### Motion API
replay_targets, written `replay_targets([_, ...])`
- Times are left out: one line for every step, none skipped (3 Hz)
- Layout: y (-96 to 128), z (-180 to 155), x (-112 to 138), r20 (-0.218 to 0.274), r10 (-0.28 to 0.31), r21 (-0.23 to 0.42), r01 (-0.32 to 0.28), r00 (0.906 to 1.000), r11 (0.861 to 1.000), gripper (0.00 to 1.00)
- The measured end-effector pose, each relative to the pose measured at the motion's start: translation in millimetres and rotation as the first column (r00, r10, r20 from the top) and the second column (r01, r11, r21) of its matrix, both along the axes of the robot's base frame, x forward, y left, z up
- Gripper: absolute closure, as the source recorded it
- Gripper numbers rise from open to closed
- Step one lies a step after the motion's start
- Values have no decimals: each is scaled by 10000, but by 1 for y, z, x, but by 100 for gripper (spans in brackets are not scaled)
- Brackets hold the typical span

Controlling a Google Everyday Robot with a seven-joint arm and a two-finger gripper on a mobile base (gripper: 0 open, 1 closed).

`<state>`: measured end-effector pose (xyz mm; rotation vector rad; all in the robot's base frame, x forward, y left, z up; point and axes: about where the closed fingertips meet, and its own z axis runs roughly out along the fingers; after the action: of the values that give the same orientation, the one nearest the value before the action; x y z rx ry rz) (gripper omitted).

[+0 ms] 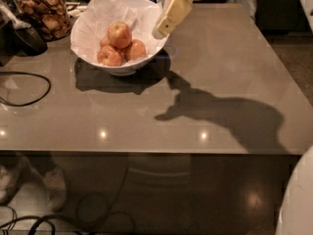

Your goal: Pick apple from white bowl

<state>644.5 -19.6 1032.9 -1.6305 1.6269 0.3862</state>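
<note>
The white bowl (93,58) stands at the back left of the grey table, lined with crumpled white paper. Several apples lie in it. The top apple (119,34) is red-streaked with a paler yellowish patch; two more evenly orange-red apples (110,56) lie below and beside it. My gripper (161,31), cream-coloured, hangs in from the top, over the bowl's right rim, right of the apples and above them. It touches no apple.
A glass jar of cookies (43,13) stands at the back left. A dark scoop-like object (27,35) lies beside it. A black cable (29,89) loops on the table's left side. The table's front edge (146,153) runs across the middle of the view.
</note>
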Motion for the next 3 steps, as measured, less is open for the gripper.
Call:
replay_targets([2,3,2,66,18,63,-19,10000,10000,0])
replay_targets([17,-6,14,-113,-24,330,28,9999,9995,0])
replay_targets([42,-23,33,-511,65,620,-33,9987,9981,0])
